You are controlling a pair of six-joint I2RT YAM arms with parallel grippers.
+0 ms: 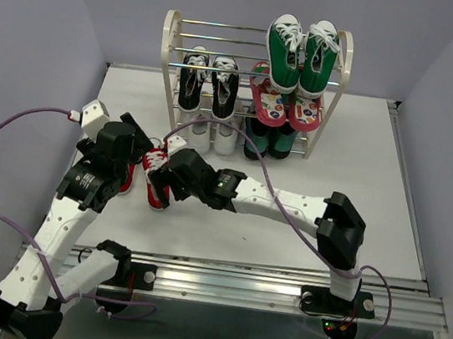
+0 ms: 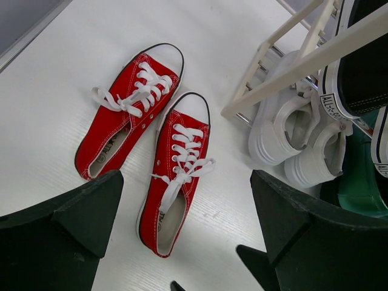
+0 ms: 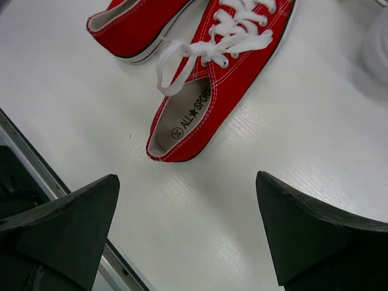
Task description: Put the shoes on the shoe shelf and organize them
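End effectors (image 2: pixel 187 177) (image 3: pixel 187 177): 2, spread | red shoes (image 2: pixel 130 115) (image 2: pixel 176 167): 2, on table (image 2: pixel 54 66)

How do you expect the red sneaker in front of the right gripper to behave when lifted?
The red sneaker looks like soft canvas, so its collar will probably flex when pinched. Its loose laces will likely dangle and may snag. Its flat sole makes rolling unlikely.

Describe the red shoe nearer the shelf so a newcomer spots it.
Left of the shoe shelf, two red sneakers lie on the table. It's the one nearer the shelf; its lace trails across its own opening, its twin's off sideways.
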